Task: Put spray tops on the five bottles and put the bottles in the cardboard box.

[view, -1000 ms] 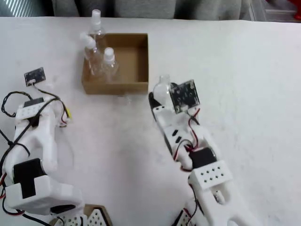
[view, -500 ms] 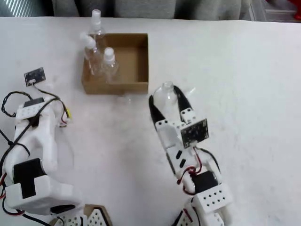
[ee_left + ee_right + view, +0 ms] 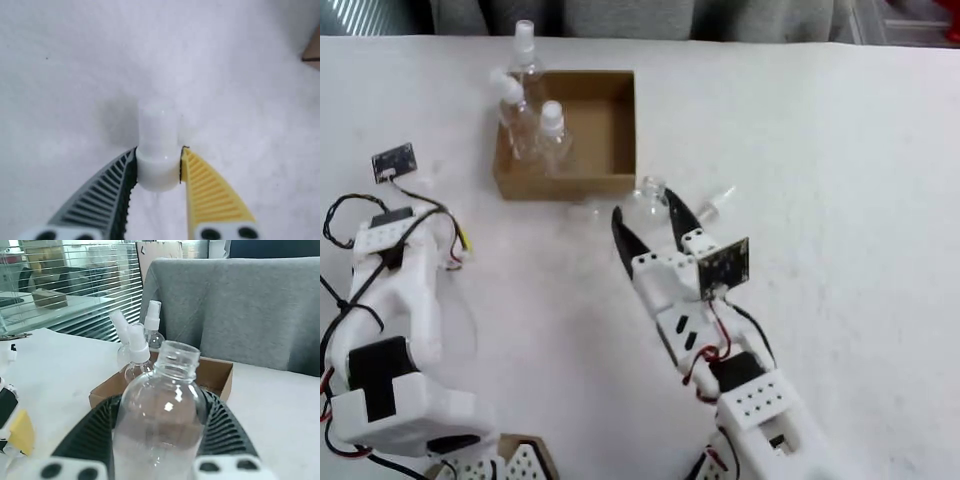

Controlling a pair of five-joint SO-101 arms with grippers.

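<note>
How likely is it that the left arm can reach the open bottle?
Probably yes: bare table lies between, and the neck of the open bottle clears the right gripper. But the left gripper is shut on a spray top, so it could only cap it.

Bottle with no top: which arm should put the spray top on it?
Left, probably. The left gripper has its jaws shut on a spray top, while the right gripper holds the open bottle upright.
</note>
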